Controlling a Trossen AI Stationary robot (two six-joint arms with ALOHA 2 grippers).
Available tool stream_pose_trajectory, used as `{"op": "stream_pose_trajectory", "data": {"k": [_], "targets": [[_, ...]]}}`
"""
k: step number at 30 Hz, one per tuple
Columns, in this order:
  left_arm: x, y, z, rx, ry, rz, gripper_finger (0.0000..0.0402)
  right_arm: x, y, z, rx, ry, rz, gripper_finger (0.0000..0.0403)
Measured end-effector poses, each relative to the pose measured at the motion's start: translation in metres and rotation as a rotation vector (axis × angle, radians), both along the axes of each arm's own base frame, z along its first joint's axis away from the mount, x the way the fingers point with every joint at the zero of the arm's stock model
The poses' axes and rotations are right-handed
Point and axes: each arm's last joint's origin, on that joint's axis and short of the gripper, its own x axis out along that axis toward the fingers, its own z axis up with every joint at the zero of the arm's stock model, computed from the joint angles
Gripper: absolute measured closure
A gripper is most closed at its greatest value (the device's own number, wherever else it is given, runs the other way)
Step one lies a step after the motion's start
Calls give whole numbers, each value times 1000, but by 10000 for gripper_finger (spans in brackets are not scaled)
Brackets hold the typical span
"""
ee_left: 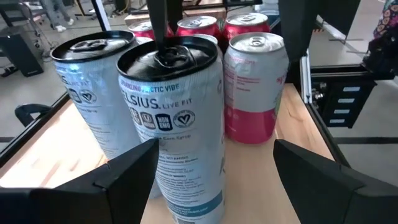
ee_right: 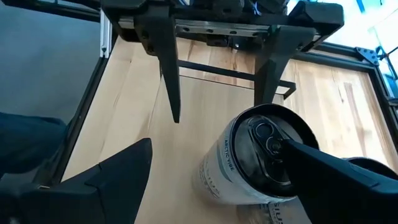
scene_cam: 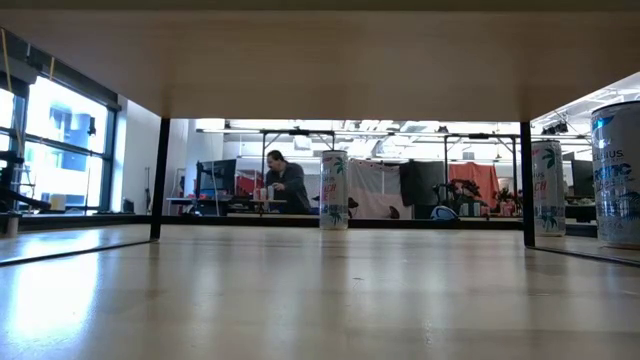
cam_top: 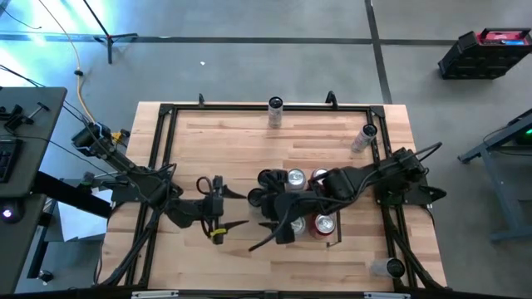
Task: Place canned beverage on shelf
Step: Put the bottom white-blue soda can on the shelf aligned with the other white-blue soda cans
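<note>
The white can stands upright between the wide-open left claw, ungripped, beside pink cans in the shelf. The right claw, also open, has one finger over its lid. Bare surface lies leftward.

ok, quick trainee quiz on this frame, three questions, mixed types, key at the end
1. True or false: the left tool is shut on a can.
2. In the high view, how many loose cans stand apart from the central cluster? A one, B three, C six.
3. Fill in: in the left wrist view, the nearest white-and-blue can has a ___ lid.

Key
1. False: its jaws stand open, with nothing gripped.
2. B: one at the far edge, one at the right rail, one at the near right corner.
3. Black.
</note>
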Motion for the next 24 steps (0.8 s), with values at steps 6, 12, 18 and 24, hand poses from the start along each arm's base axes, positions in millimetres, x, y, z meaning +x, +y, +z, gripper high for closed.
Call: {"op": "stream_pose_trajectory", "data": {"k": [6, 12, 18, 24], "targets": [[6, 2, -3, -1, -2, 15, 94, -5, 9, 1, 16, 2, 5, 61], [16, 1, -9, 20, 9, -27, 94, -14, 16, 11, -44, -25, -19, 61], [12, -1, -7, 51, 6, -48, 94, -16, 17, 12, -67, -19, 0, 61], [-2, -3, 2, 66, -9, -33, 94, -15, 15, 12, -70, -13, 8, 61]]}}
